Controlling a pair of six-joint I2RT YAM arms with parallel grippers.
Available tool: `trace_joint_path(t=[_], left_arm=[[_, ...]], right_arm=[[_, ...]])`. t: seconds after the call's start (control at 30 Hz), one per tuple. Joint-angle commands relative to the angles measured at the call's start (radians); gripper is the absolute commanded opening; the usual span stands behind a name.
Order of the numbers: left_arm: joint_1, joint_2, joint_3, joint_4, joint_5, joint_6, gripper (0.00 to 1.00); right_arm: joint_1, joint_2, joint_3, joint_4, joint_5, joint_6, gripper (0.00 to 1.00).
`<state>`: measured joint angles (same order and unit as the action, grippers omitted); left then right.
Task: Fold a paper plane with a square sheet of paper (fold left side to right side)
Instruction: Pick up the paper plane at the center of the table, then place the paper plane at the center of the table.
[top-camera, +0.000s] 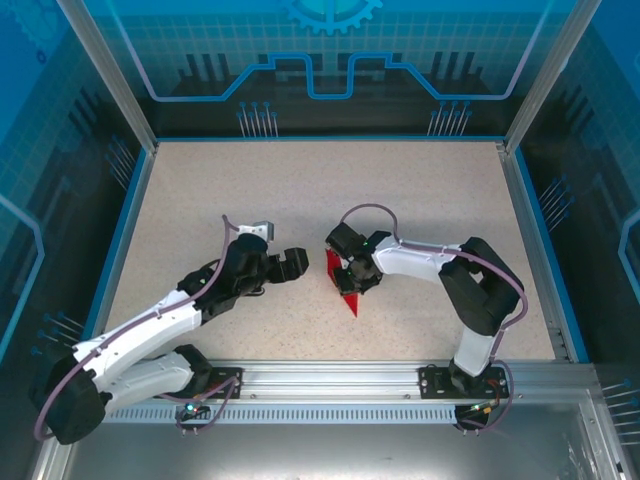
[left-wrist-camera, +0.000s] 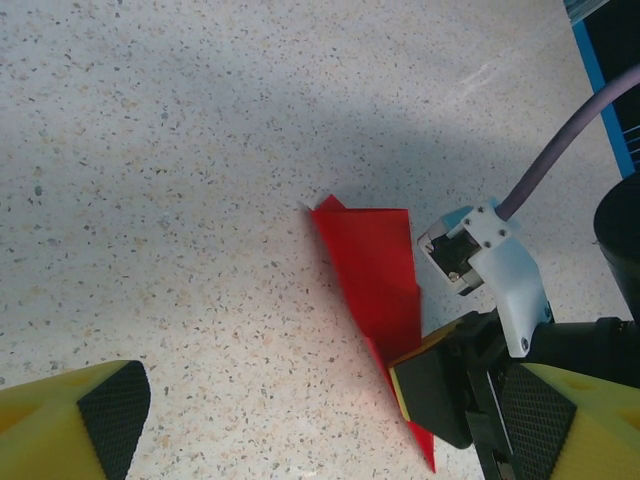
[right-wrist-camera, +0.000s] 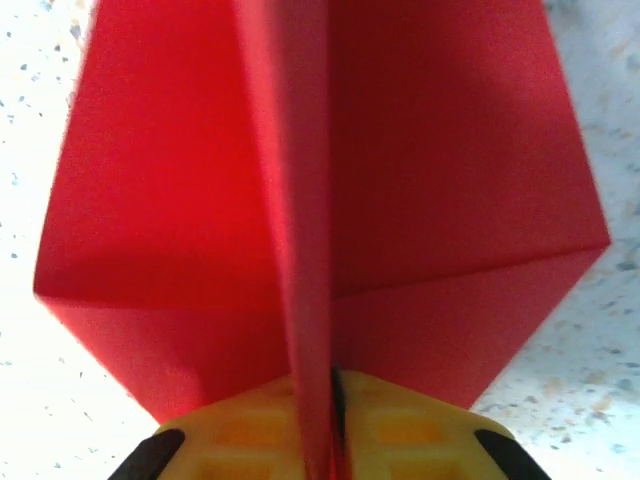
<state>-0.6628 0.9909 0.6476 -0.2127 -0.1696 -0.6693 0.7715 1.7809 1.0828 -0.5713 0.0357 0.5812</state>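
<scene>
The square sheet of paper stands folded as a red paper plane (top-camera: 345, 299) in the middle of the table, its point toward the near edge. In the right wrist view its wings (right-wrist-camera: 450, 180) spread flat to both sides and the centre crease (right-wrist-camera: 305, 250) rises between them. My right gripper (right-wrist-camera: 333, 425) is shut on that crease, yellow pads pressed against it; from above it (top-camera: 352, 278) sits over the plane. My left gripper (top-camera: 298, 262) hangs open just left of the plane, its wide-apart fingers (left-wrist-camera: 110, 410) holding nothing. The left wrist view has the plane (left-wrist-camera: 375, 265) ahead with the right gripper (left-wrist-camera: 425, 380) on it.
The speckled tabletop (top-camera: 420, 190) is bounded by blue rails and clear walls (top-camera: 520, 170). A metal rail (top-camera: 330, 375) with both arm bases runs along the near edge. A purple cable (left-wrist-camera: 560, 160) loops off the right wrist.
</scene>
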Motion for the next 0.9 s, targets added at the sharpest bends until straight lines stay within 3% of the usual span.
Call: trace_joint_path(t=[0.0, 0.17, 0.53, 0.87], left_arm=[[0.007, -0.044, -0.013, -0.030, -0.016, 0.041, 0.97], [0.007, -0.092, -0.025, -0.022, 0.021, 0.080, 0.99], [0.007, -0.122, -0.036, -0.040, 0.094, 0.132, 0.99], [0.006, -0.108, -0.035, -0.052, 0.097, 0.136, 0.99]], right_arm=[[-0.022, -0.006, 0.082, -0.078, 0.051, -0.018, 0.09], [-0.108, 0.062, 0.263, -0.170, 0.099, -0.078, 0.08], [-0.246, 0.408, 0.709, -0.341, 0.180, -0.089, 0.07], [-0.264, 0.535, 0.811, -0.387, 0.162, -0.092, 0.10]])
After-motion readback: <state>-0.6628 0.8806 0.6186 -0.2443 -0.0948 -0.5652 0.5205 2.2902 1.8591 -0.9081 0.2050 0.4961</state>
